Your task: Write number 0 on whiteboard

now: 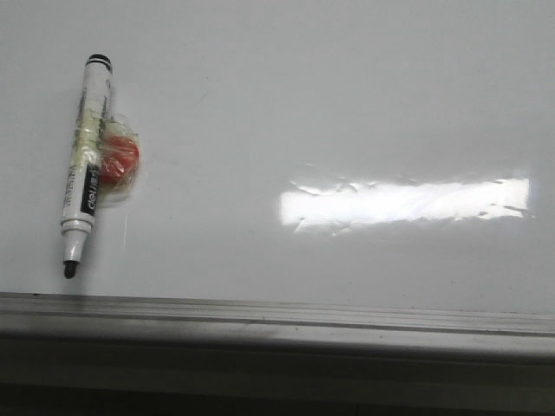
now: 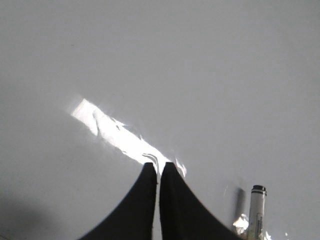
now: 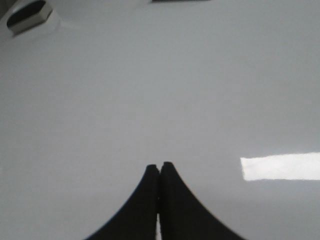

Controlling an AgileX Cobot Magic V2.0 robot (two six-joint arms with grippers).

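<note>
Lying flat and uncapped on the whiteboard (image 1: 347,104), the marker (image 1: 84,169) has a red lump (image 1: 119,159) taped to its barrel with clear tape, probably as a grip aid; its tip points toward the grey frame (image 1: 277,314). Neither hand holds it. The left hand (image 2: 158,167) has its fingers pressed together with nothing between them, and the marker's rear end sits near it, just off to one side. The right hand (image 3: 160,167) is likewise pressed together and empty, over bare board, with the marker out of its view.

No number 0 is visible on the board in any view; the writing is judged not yet begun. The bright rectangle (image 1: 406,203) is light glare, not ink.

Neither arm appears in the front view. The left wrist view cuts off most of the marker. A dark-and-white object (image 3: 29,14) at the edge of the right wrist view cannot be identified.
</note>
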